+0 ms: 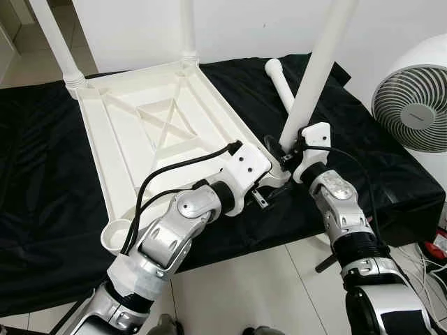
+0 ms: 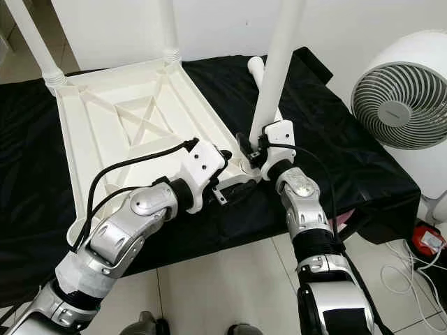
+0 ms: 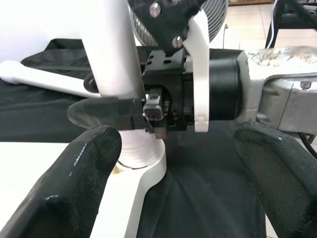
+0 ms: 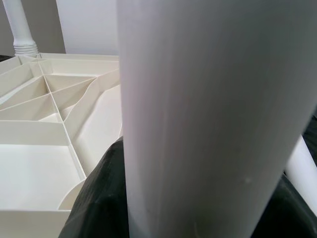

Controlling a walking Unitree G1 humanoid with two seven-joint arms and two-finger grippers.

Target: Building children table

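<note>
Cloth [image 1: 42,174] — black, under tabletop [image 1: 119,150]

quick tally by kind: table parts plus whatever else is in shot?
Table top: 1
Legs standing in corner sockets: 3
Loose leg lying on the cloth: 1
Black cloth: 1
Fan: 1
Total: 7
Right gripper grips the near leg; left gripper open beside it.

Three upright white plastic legs [image 1: 323,63] ran off the top edge. The right gripper's [image 1: 290,148] jaws showed dark beside its white mount. The round white fan [image 1: 418,98] was cut by the right edge.
</note>
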